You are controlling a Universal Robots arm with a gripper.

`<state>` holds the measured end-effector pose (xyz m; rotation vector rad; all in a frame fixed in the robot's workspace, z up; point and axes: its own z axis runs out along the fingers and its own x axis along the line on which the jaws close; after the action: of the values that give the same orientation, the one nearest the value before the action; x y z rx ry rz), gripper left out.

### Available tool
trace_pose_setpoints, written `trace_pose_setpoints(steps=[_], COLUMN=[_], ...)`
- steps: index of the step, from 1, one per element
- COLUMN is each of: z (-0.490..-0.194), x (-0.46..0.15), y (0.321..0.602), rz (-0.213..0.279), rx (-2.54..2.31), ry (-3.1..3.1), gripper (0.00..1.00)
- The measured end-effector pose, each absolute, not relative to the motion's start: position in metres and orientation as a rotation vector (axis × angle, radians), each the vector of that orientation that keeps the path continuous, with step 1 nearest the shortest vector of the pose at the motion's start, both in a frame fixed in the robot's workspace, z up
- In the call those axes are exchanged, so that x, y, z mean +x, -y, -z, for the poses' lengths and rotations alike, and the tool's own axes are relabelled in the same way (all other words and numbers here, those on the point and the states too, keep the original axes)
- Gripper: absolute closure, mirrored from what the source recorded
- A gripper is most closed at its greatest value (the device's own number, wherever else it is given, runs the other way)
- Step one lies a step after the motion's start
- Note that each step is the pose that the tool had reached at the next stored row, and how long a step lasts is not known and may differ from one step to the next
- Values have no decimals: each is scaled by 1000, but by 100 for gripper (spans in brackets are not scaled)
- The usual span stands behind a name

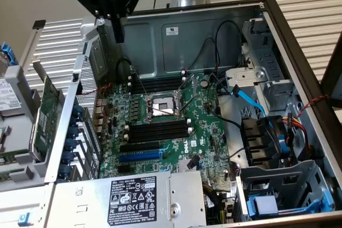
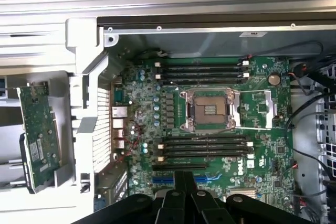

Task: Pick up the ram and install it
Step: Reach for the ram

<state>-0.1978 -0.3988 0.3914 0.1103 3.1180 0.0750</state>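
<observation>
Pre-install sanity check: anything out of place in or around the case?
Green circuit board leans on edge outside the case, at the exterior view's left, in no slot. CPU socket is bare. No damage visible.

Open case (image 1: 214,30), motherboard (image 1: 209,132), blue cable (image 1: 251,100)

In the exterior view, the open computer case (image 1: 214,30) is seen obliquely from above. From the wrist, the shared motherboard (image 2: 210,124) is viewed straight down past the gripper (image 2: 184,177).

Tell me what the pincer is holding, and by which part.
Nothing. The pincer hangs shut and empty above the open computer case, touching no part inside it.
</observation>
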Motion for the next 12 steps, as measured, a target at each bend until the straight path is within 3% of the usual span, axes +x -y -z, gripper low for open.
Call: trace_pose_setpoints(steps=[12], z=[-391], x=[-252], y=[399], rz=[-75], rx=[110], ry=[-3118], gripper=[89])
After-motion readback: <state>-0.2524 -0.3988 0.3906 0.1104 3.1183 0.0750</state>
